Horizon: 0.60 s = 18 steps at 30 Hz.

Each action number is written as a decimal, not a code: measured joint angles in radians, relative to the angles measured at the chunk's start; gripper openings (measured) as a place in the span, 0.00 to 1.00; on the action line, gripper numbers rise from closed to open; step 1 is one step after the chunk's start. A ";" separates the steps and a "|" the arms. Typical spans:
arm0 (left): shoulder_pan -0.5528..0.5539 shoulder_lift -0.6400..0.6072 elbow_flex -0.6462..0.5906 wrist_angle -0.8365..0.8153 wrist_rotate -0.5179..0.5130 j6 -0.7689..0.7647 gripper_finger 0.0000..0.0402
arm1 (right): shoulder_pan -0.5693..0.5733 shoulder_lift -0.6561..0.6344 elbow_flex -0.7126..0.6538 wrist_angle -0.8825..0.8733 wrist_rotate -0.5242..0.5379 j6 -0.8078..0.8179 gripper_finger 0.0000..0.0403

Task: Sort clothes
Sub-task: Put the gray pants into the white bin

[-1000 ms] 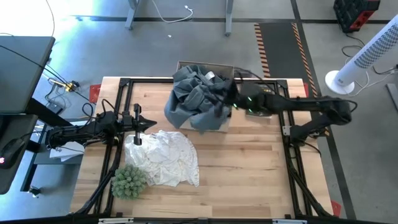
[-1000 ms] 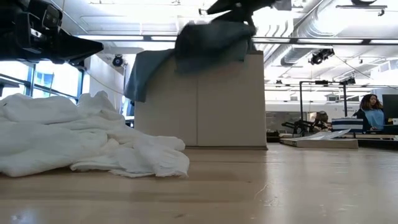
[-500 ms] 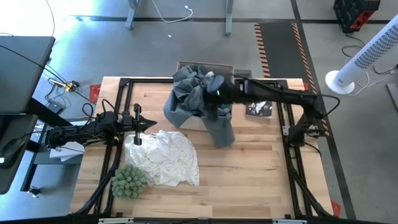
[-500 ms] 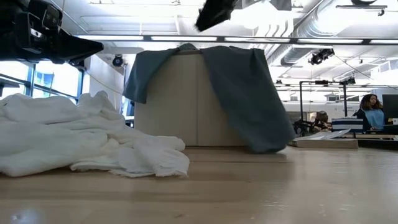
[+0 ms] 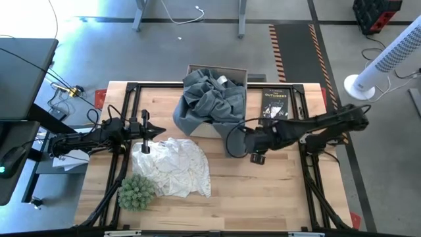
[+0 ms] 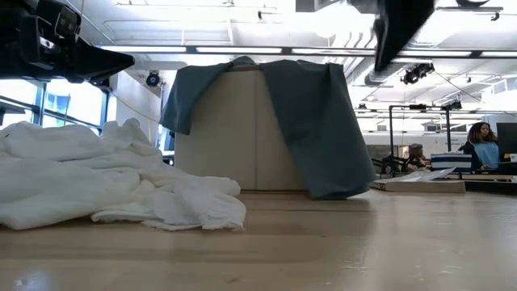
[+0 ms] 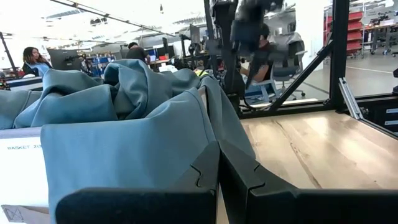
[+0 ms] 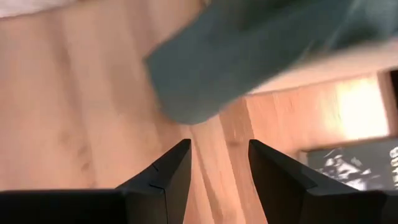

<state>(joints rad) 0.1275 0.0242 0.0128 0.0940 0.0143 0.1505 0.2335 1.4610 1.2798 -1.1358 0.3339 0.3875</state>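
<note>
Your cardboard box (image 5: 227, 74) stands at the far middle of the wooden table (image 5: 263, 191), heaped with a grey-blue garment (image 5: 209, 99) that fills its opening and spills over the rim. In the low view the cloth (image 6: 323, 129) drapes down two sides of the box (image 6: 242, 133), the longer fold reaching the tabletop on the side nearer your right arm. What lies beneath the cloth inside the box is hidden from you.

Your right gripper (image 5: 253, 148) hovers over the table just beside the hanging end of that garment, holding nothing; the right wrist view shows its dark fingers (image 8: 165, 177) spread apart above bare wood, with the garment's tip (image 8: 224, 68) ahead of them.

A crumpled white garment (image 5: 172, 164) lies loose on the table in front of the box, outside it, and fills the left side of the low view (image 6: 105, 182). Your left gripper (image 5: 146, 131) waits above the far edge of that white pile, its fingers (image 7: 239, 180) closed together on nothing, facing the draped box (image 7: 22, 171).

A spiky green plant ball (image 5: 137, 191) sits at the near left corner, touching the white garment. A black book (image 5: 274, 105) lies flat on the table beside the box, on your right arm's side.
</note>
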 joint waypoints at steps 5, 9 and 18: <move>0.000 0.000 0.000 0.000 0.000 0.000 0.00 | -0.049 -0.072 -0.354 0.384 0.027 0.077 0.39; 0.000 0.000 0.000 0.000 0.000 0.000 0.00 | -0.091 -0.052 -0.571 0.817 -0.074 0.069 0.39; 0.000 0.000 0.000 0.000 0.000 0.000 0.00 | -0.126 0.099 -0.718 1.618 -0.136 0.120 0.28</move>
<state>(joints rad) 0.1276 0.0242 0.0128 0.0940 0.0143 0.1505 0.1070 1.5603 0.5616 0.4819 0.1978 0.5076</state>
